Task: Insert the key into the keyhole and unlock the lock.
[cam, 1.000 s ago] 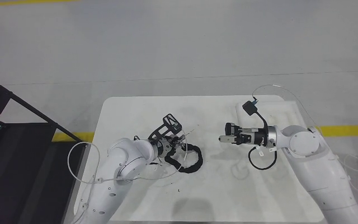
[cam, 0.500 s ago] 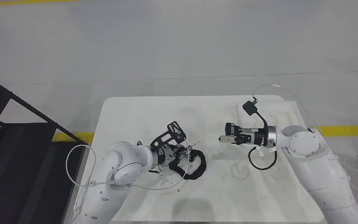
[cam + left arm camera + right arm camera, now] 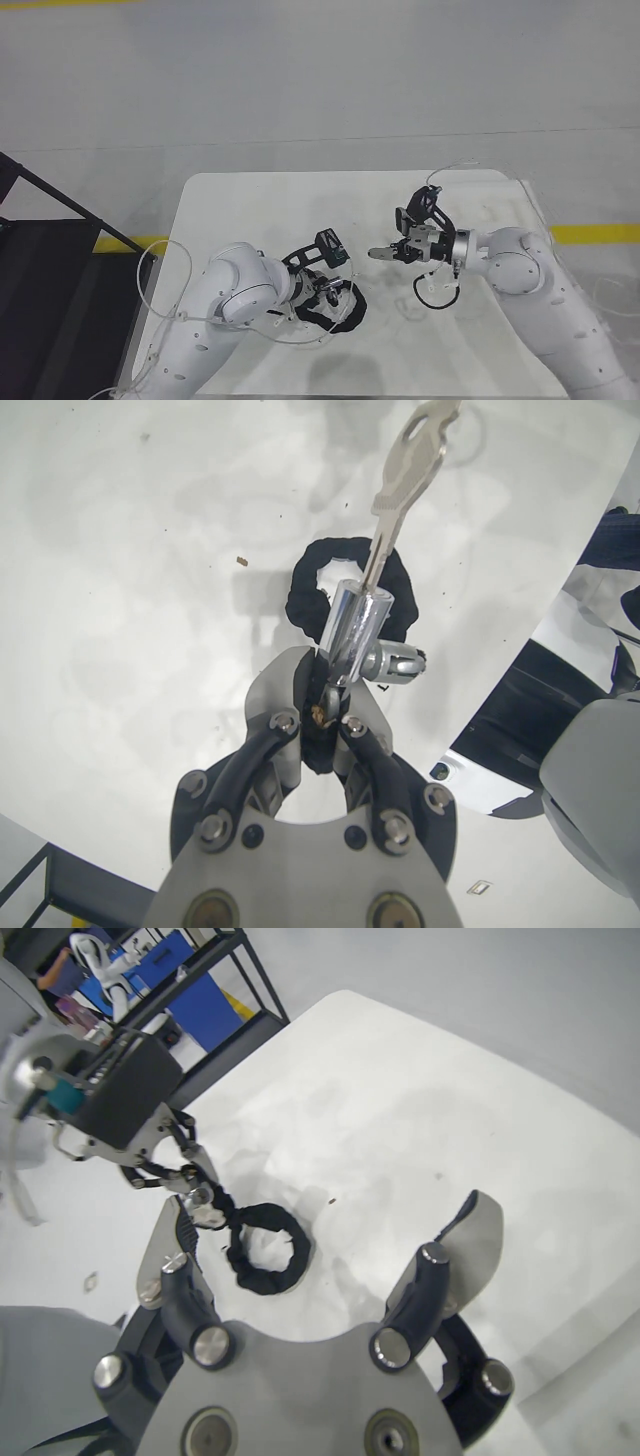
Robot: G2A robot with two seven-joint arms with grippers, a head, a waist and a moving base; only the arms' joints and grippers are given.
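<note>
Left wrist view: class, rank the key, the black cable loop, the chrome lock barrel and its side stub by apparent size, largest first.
1. black cable loop and key: they look alike, and the key runs past the picture's edge, so unranked.
2. chrome lock barrel.
3. side stub.

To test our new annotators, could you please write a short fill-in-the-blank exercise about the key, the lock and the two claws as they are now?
1. The blade of the key sits in the ____ of the lock.
2. The left claw is ____ on the lock.
3. The right claw is ____ and holds nothing.
Missing words: keyhole; shut; open.
</note>
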